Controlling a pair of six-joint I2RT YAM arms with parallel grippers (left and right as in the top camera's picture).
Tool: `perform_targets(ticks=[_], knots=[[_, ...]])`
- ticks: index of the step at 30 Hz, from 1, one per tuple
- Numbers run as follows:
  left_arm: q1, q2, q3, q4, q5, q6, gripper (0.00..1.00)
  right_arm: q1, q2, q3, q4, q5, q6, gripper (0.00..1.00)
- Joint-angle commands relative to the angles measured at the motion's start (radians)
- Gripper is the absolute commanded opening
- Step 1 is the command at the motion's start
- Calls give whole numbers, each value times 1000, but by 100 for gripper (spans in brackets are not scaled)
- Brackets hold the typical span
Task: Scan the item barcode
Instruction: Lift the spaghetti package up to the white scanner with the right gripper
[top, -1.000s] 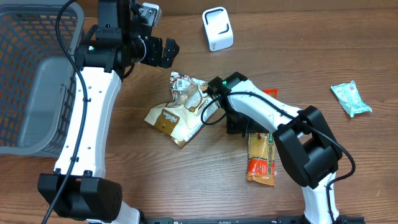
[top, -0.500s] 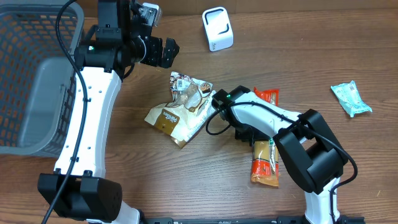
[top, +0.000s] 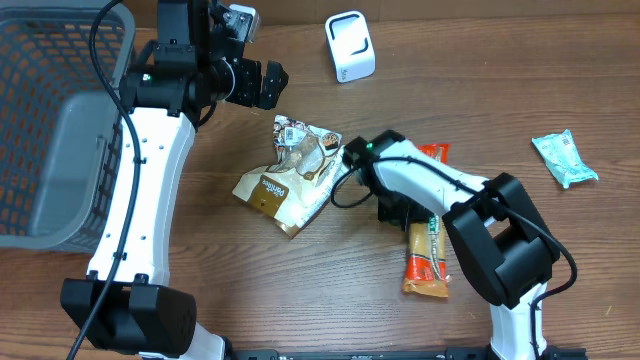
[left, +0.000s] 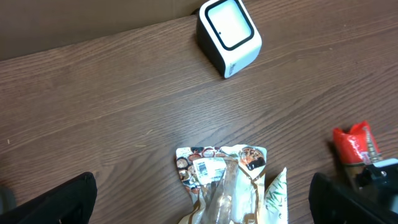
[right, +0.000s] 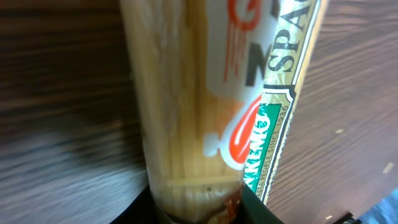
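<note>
Orange spaghetti pack (top: 425, 262) clenched crosswise in right fingers (right: 273, 211), long axis fore-aft; scanner (top: 350, 45) far beyond; left fingers (left: 62, 202) released.

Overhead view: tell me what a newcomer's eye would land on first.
First, the long orange-and-yellow spaghetti packet lying right of centre on the brown wooden table, with the right gripper closed on it partway along. Next come the crumpled brown-and-white snack bag at the middle and the white box-shaped scanner standing at the far edge.
</note>
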Motion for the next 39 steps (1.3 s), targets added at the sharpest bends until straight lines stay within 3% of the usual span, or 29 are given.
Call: perform_targets(ticks=[1,4,11,23,30,39], knots=[[-7,-15,9,4,0,19,100,-5,-25,121,-2,-195,-147,4],[-7,-15,9,4,0,19,100,-31,-103,185,-4,-280,-241,4],[-7,-15,9,4,0,19,100,-193,-322,201,46,-689,-484,4],[-7,-15,9,4,-1,19,100,-448,-343,190,51,-1560,-1020,4],[-7,-15,9,4,0,19,100,-592,-343,190,62,-1739,-1060,4],[-7,-15,9,4,0,19,100,-629,-343,190,61,-1845,-1049,4]])
